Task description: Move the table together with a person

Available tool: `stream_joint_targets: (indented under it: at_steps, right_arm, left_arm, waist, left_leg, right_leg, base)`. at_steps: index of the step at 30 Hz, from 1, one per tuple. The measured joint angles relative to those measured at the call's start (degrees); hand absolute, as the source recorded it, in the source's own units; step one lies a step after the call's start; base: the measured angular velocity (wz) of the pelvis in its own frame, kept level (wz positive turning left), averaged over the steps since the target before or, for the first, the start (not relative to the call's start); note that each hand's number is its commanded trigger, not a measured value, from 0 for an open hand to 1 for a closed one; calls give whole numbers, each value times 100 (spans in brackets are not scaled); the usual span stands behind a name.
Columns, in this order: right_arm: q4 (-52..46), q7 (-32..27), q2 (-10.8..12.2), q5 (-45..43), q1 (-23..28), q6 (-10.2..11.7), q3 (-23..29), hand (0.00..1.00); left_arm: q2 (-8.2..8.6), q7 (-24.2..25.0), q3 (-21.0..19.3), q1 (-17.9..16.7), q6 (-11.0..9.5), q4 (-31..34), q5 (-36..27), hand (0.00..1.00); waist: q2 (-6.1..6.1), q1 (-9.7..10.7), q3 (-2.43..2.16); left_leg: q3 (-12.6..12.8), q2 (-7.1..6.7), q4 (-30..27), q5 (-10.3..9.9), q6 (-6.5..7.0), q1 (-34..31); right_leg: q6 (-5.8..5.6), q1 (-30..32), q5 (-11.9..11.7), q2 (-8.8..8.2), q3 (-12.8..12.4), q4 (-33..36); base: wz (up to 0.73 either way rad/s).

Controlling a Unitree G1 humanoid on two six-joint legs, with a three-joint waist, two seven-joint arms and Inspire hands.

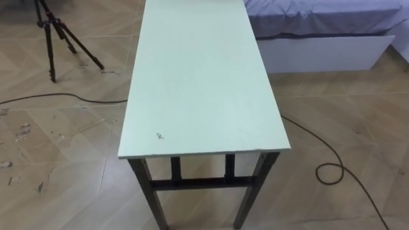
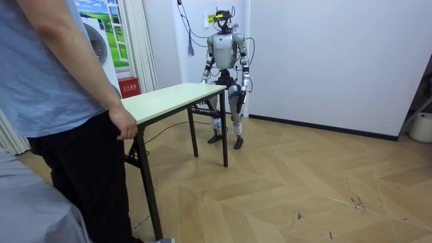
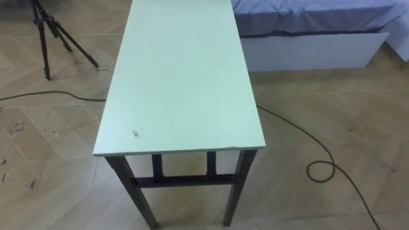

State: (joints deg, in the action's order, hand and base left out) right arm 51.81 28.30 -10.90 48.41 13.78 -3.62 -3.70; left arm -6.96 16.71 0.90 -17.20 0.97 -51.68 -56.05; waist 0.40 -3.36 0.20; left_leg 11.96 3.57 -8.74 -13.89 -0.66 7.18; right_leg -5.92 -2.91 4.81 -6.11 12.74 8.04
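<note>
Room view: I stand at one short end of the counter [image 2: 177, 98], arms hanging. My left robot hand [image 2: 248, 84] and right robot hand [image 2: 204, 80] are too small to tell whether spread or curled. The counter's long axis runs straight away from me toward the person [image 2: 61, 101] at its far end, and its near edge lies just ahead, equally near my 2 hands.
</note>
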Motion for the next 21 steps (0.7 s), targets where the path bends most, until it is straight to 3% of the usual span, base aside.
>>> stream_joint_targets:
  at_steps: [3,9,13,21]
  right_arm:
    - [-504,39,-2,428,146,-144,-5,0]
    - [-1014,73,8,828,202,-240,-208,0]
    - [-1959,72,18,981,439,-293,-602,0]
    - [-2317,248,84,1074,251,-345,-854,0]
  left_arm:
    - [-27,183,268,-68,114,395,-654,0]
    - [-113,258,748,-76,263,946,-1195,0]
    - [-181,252,1056,-261,327,2034,-1871,0]
    - [-181,255,1525,-2,338,2469,-1865,0]
  waist:
    - [-9,-2,-2]
    - [7,17,2]
    - [17,111,40]
    - [11,324,40]
  left_leg:
    - [-2,2,-2,0,0,2]
    - [34,3,-12,1,0,30]
    - [39,0,-44,0,0,2]
    - [44,13,-21,1,-2,19]
  right_leg:
    - [0,0,0,1,-1,0]
    - [1,-7,1,6,-56,-1]
    - [1,4,1,4,-139,10]
    - [1,8,1,17,-175,64]
  base:
    - [0]
    - [-3]
    - [-1]
    - [0]
